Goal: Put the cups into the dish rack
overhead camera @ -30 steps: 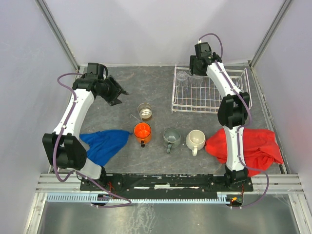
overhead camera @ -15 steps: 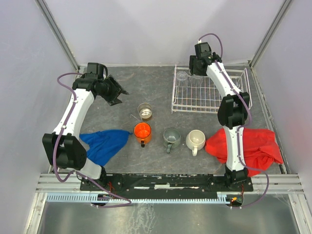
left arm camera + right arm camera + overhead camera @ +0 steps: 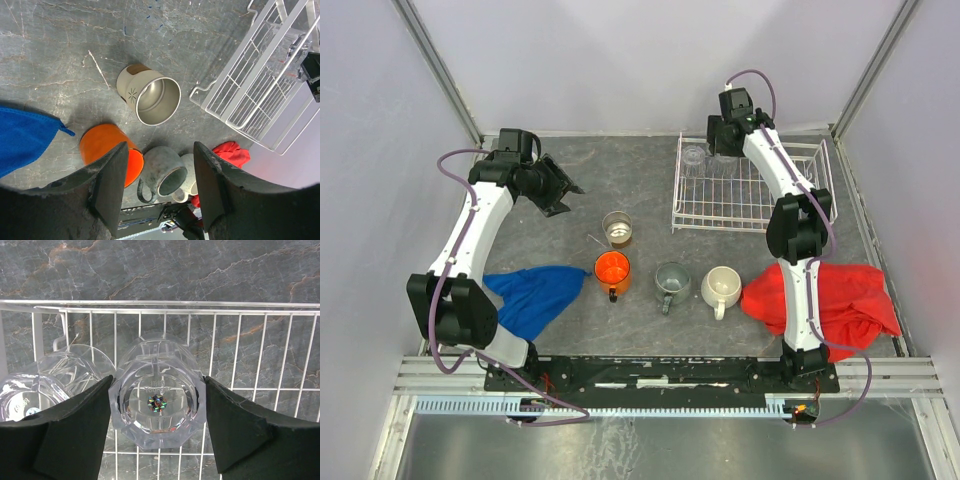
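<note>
Toward the table's far right corner, the dish rack (image 3: 720, 228) holds one clear tumbler (image 3: 75, 365) and a second tumbler (image 3: 157, 402), which is between the opening fingers of the right gripper (image 3: 157, 382). The tan cup (image 3: 617, 228), orange mug (image 3: 611, 268), grey-green mug (image 3: 671, 280) and cream mug (image 3: 721, 285) stand mid-table, not yet loaded. The left gripper (image 3: 160, 147) is spread wide near the far left corner.

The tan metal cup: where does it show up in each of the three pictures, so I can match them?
Top external: tan metal cup near the picture's middle, just beyond the orange mug.
Left wrist: upper middle of the picture, above the orange mug.
Right wrist: not in it; a glass tumbler fills the middle.
Shared landmark: the white dish rack, in all three.
</note>
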